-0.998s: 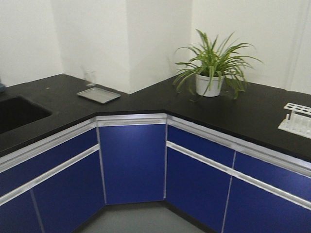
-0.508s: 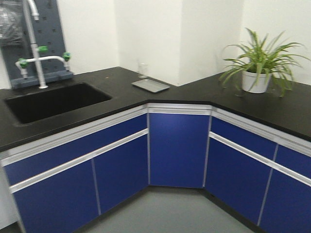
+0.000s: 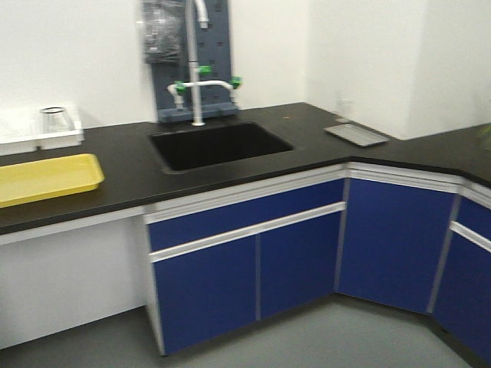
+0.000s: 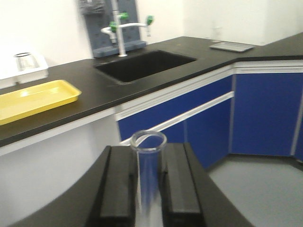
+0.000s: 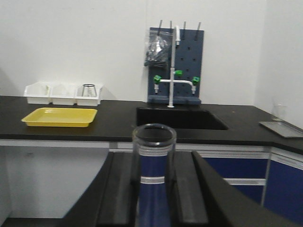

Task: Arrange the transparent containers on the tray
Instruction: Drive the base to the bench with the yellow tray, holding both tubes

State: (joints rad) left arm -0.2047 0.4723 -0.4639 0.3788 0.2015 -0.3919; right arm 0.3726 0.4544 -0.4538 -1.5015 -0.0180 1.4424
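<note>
The front view has swung left along the surface [image 3: 123,165]. It now faces the sink [image 3: 219,146], with a yellow tray [image 3: 46,178] toward the left end. The metal tray [image 3: 357,135] now lies far to the right, near the back corner. I judge that the base is bringing the glass to a tray, probably the yellow one. The left gripper [image 4: 149,158] is clamped on an upright test tube [image 4: 148,140], its mouth open to the top. The right gripper [image 5: 154,163] is closed in the same way on a second tube [image 5: 154,139]. Both tubes are well apart from the surface, so placing is not possible yet. A small tripod stands in a white bin [image 3: 65,139] at the back edge.
</note>
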